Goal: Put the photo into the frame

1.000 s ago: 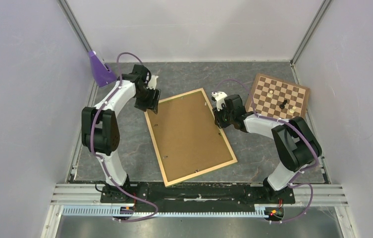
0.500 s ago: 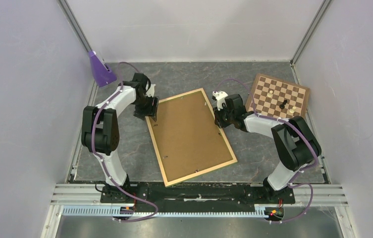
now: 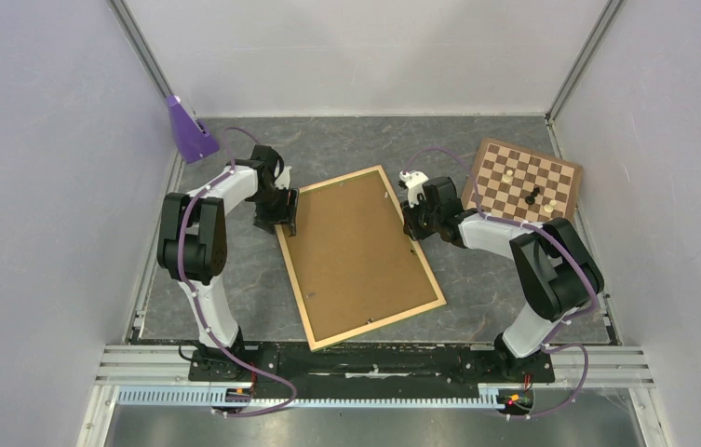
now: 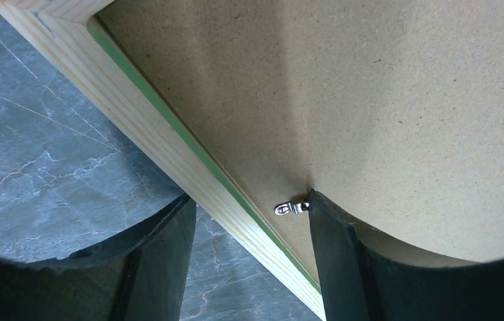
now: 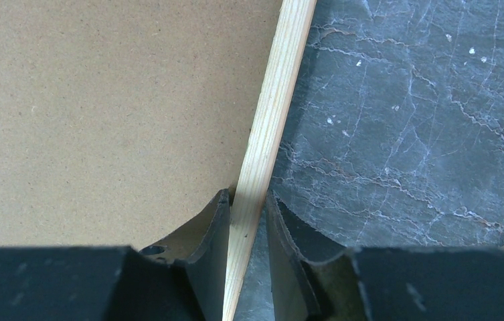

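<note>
The frame point(image 5: 272, 120) lies face-down on the desk point(image 3: 477, 284), hardboard panel point(image 3: 356, 251) seated in it, photo hidden from us. Right pincer point(image 5: 247, 197) nips the right rail; left pincer point(image 4: 249, 200) gapes empty astride the left rail, just beside a metal clip point(image 4: 291, 208). Fastening stage, we reckon: next, swivel that clip carefully.
</note>
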Tool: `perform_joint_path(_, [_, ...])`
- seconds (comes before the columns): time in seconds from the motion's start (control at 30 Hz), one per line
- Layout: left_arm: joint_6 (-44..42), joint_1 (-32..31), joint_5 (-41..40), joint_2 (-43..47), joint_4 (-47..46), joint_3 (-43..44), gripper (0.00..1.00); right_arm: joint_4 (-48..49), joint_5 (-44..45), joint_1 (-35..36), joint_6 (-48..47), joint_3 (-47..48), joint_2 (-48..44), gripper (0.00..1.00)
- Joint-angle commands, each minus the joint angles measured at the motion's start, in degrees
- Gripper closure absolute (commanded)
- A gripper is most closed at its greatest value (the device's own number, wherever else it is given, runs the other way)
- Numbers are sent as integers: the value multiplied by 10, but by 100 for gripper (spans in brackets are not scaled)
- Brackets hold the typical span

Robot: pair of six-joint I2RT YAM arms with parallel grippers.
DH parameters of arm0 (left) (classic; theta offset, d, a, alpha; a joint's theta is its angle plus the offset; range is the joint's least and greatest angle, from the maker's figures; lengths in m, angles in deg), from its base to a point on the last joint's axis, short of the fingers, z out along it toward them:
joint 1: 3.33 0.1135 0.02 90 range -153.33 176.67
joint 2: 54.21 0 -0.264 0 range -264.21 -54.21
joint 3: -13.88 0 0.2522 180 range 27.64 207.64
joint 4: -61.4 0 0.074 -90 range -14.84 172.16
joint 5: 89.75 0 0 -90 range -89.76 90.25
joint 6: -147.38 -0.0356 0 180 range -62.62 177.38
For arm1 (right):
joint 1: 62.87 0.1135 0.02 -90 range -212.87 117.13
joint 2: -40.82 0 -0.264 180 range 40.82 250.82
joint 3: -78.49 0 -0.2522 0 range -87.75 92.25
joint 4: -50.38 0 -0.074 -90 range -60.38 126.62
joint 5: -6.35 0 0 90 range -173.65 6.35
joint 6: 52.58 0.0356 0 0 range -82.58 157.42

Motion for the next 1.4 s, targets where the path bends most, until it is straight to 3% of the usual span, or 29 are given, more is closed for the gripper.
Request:
perform_joint_path(0.0, [35, 5, 1, -3, -29, -3, 32, 18, -12, 1, 2, 10, 12, 73])
perform_joint_path(0.7, [42, 27, 25, 4, -45, -13, 32, 18, -19, -5, 3, 8, 17, 73])
perform_joint_path(1.37, [6, 3, 44, 30, -19, -46, 41, 18, -17, -11, 7, 8, 22, 73])
